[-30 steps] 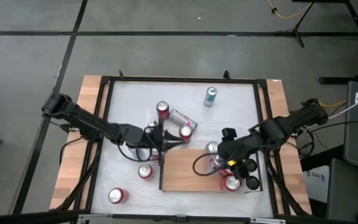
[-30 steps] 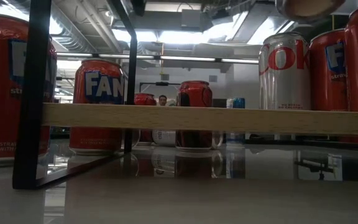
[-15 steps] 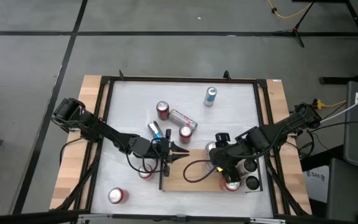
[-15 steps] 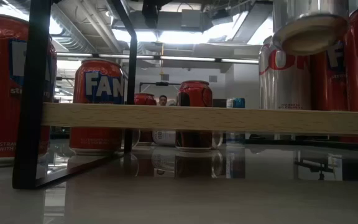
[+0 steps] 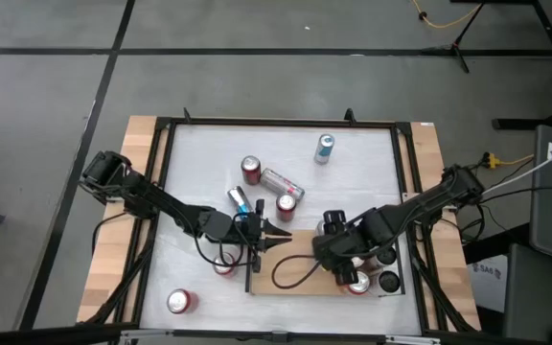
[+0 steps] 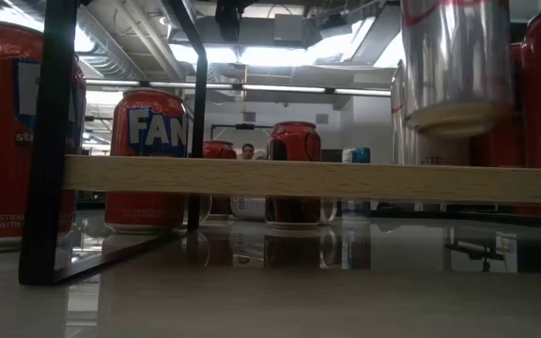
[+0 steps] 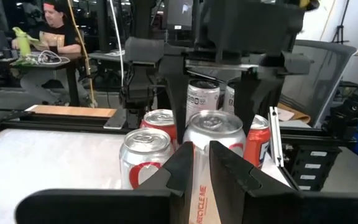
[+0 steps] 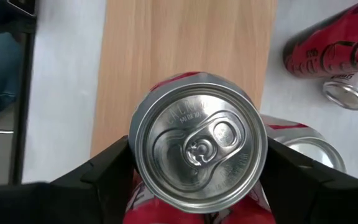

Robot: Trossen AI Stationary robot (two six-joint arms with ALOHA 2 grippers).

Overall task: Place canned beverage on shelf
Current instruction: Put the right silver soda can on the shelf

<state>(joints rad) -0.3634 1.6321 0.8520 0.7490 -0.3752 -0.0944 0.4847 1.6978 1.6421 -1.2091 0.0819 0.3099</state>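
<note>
Overhead, the right end effector is clamped on a silver can held upright above the shelf, a light wooden board on the table; the low view shows the can's base hanging clear of the board (a gap is visible beneath it). Red cans already stand at the shelf's right end. From the right wrist view, the can's top sits between the dark fingers. The left end effector, fingers together and holding nothing, hovers by the shelf's left corner.
</note>
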